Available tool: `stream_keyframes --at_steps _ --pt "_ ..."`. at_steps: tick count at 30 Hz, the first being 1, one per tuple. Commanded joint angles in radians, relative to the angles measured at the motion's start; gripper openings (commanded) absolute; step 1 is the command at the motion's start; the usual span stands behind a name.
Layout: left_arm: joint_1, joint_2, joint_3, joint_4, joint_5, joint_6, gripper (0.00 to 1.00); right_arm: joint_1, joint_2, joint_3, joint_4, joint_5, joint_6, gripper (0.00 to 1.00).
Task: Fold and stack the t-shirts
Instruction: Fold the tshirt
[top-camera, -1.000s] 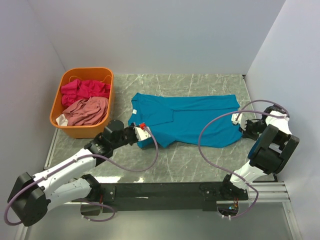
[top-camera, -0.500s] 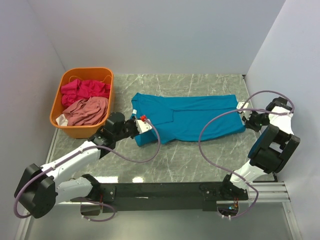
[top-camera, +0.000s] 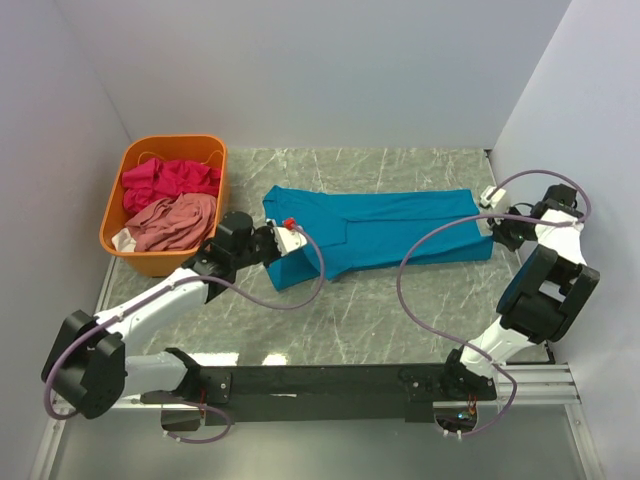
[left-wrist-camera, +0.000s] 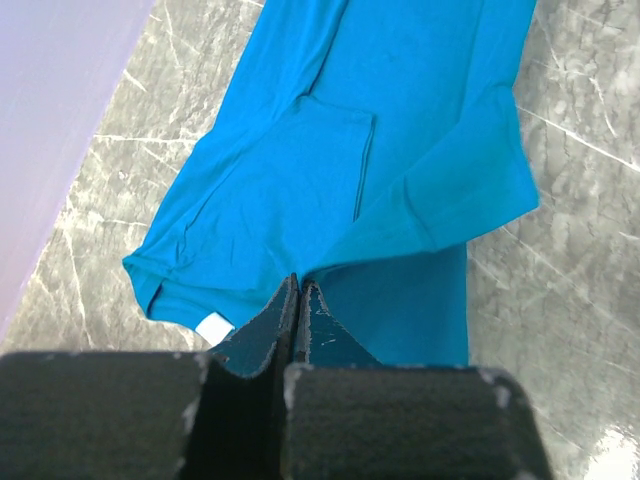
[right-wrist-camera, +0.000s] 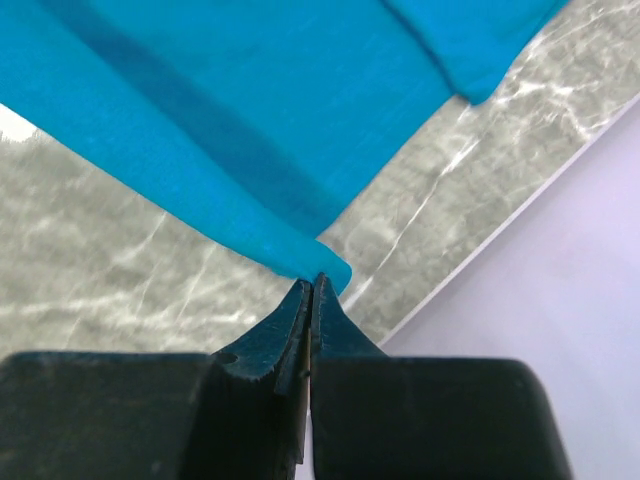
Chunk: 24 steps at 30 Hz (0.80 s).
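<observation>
Clamping opposite ends of the teal t-shirt (top-camera: 390, 230), left jaws and right jaws hide the pinched cloth between them.

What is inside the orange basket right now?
Two crumpled t-shirts fill the orange basket: a magenta-pink t-shirt at the back, a dusty salmon-pink t-shirt in front. A bit of white cloth shows beneath them.
</observation>
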Motion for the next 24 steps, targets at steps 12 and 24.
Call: stream_keyframes --at_steps 12,24 --pt "0.047 0.145 0.142 0.071 0.076 0.023 0.00 0.057 0.077 0.053 0.172 0.063 0.193 0.00" --pt "0.075 0.205 0.184 0.102 0.103 0.008 0.00 0.069 0.137 0.058 0.224 0.112 0.265 0.00"
